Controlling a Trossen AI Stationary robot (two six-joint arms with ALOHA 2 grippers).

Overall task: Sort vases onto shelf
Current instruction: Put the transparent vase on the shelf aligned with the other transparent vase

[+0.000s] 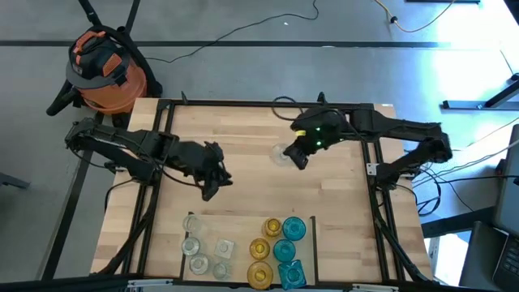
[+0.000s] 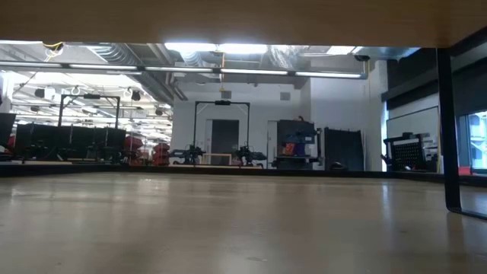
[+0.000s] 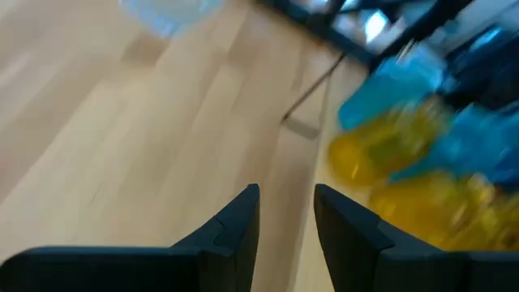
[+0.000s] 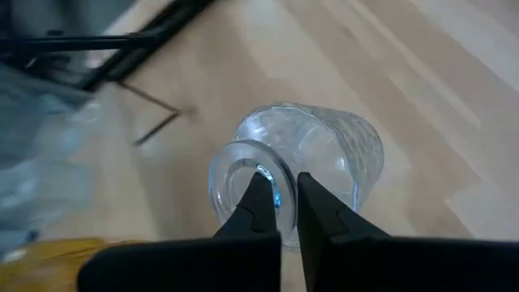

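The pale wood counter (image 1: 243, 146) sits inside a black metal frame (image 1: 268, 104); beyond its far left corner stands an orange and black shop vacuum (image 1: 104, 66) on the grey floor. The shelf (image 1: 243, 223) is the near strip of the wood, with thin dark lines only at its two ends. The left arm (image 1: 122, 150) reaches in from the left, the right arm (image 1: 405, 138) from the right. On the shelf the vases stand in groups by colour: clear vases (image 1: 203, 247) on the left, amber vases (image 1: 261, 255) in the middle, teal vases (image 1: 290, 247) just beside them to the right; in the left wrist view these show only as blurred yellow and blue shapes. The left gripper (image 1: 212, 185) hangs over bare wood just short of the shelf, its fingers a little apart with nothing between them. The right gripper (image 1: 296, 156) is over the middle of the counter, well apart from the shelf, fingers pinching the rim of a clear vase (image 4: 312, 158); one finger is inside the mouth, one outside.
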